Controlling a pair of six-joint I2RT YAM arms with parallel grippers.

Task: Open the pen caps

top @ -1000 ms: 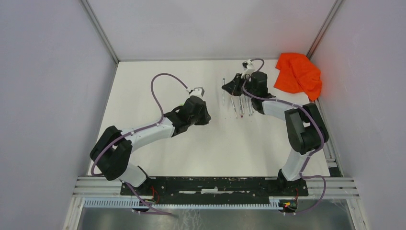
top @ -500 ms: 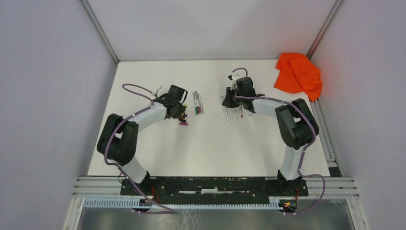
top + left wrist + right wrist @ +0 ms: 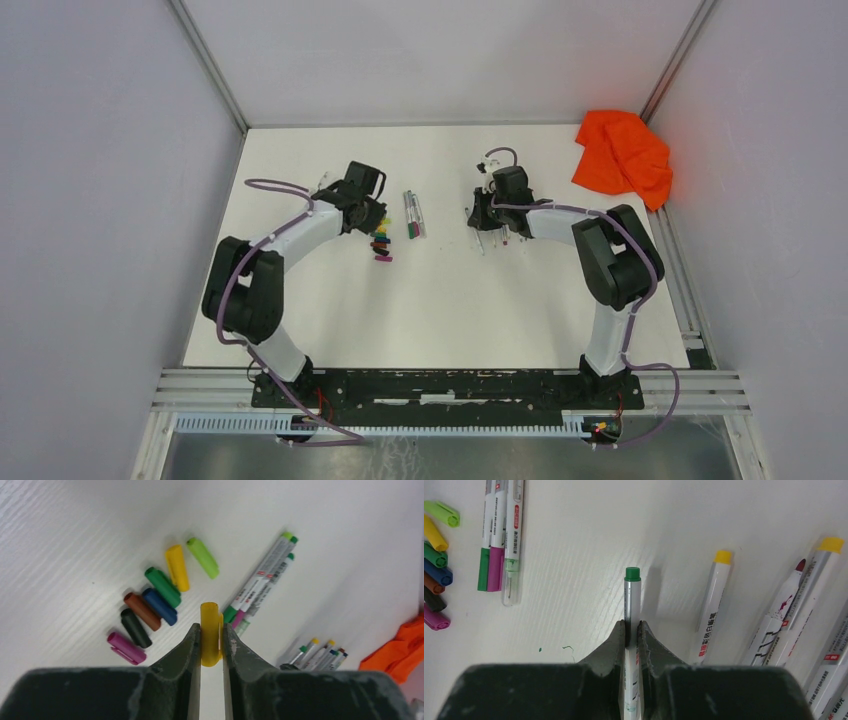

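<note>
Held cap: a stubby amber-yellow cap (image 3: 209, 611), upright between my left fingers, its open end pointing away from me.
Left tool (image 3: 210, 627): closed to a narrow gap on the amber-yellow cap, both fingers pressed on its sides, above the white desk (image 3: 450, 300) at its left-middle.
Held pen: a slim grey-white pen (image 3: 632, 597) with a green end, its barrel running straight out between my right fingers.
Right tool (image 3: 632, 626): nearly closed, clamped on the barrel of that pen below the green end. I cannot tell whether the pen touches the desk.
Loose caps (image 3: 159, 606): seven, lying flat in a loose fan just beyond my left tool. They are magenta, black, brown, blue, green, yellow and light green. Several lie side by side and touching. With the one I hold, that makes eight.
Middle pens (image 3: 260, 577): three, side by side and touching, between my two tools and just past the caps. Their near ends are green, magenta and pale.
Right-hand pens (image 3: 711, 610): lying beside my right tool. Two show yellow ends and one a bare dark-red tip. More are cut off at the frame edge, so I cannot count them.
Orange cloth (image 3: 622, 150): one, crumpled in the far right corner, well apart from the pens.
</note>
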